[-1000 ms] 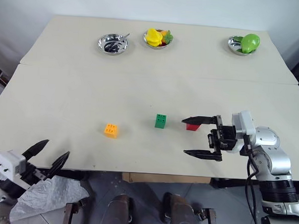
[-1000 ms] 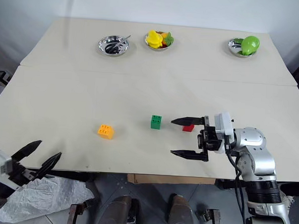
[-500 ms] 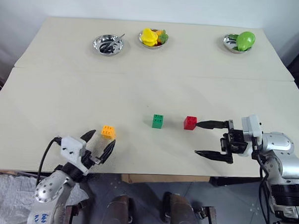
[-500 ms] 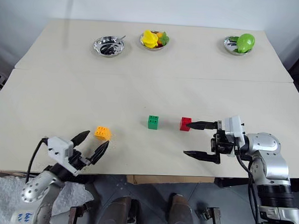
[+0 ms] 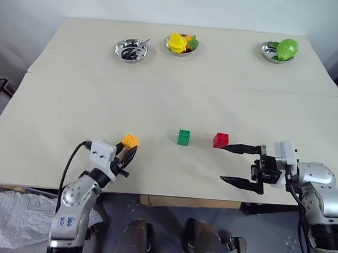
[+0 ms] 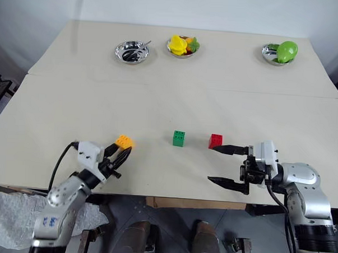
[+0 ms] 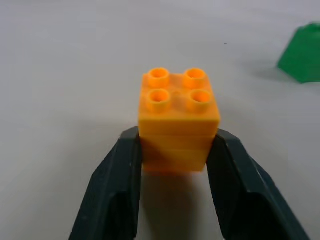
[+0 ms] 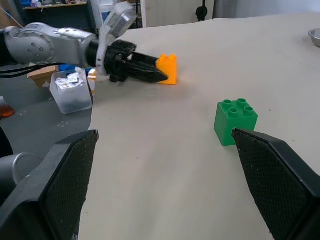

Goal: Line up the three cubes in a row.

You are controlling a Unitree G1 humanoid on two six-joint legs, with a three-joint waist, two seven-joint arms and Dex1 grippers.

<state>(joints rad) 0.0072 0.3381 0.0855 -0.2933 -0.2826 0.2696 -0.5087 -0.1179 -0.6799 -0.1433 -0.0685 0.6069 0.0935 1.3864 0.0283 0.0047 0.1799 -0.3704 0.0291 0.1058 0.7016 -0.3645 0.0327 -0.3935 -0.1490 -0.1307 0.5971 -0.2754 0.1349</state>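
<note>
Fingers of our left gripper (image 7: 172, 155) have just shut on the small yellow-orange plastic cube with studs on top (image 7: 177, 120), near the front edge of the pale table (image 5: 75, 100). A moment ago they were wide open and farther left. We think we can now slide it toward the small green studded cube (image 5: 184, 136) and the small red studded cube (image 5: 220, 140). Our right gripper (image 5: 237, 165) waits open beside the red one. Our left wrist view shows the black pads (image 7: 117, 185) pressing both sides; our head views cannot.
</note>
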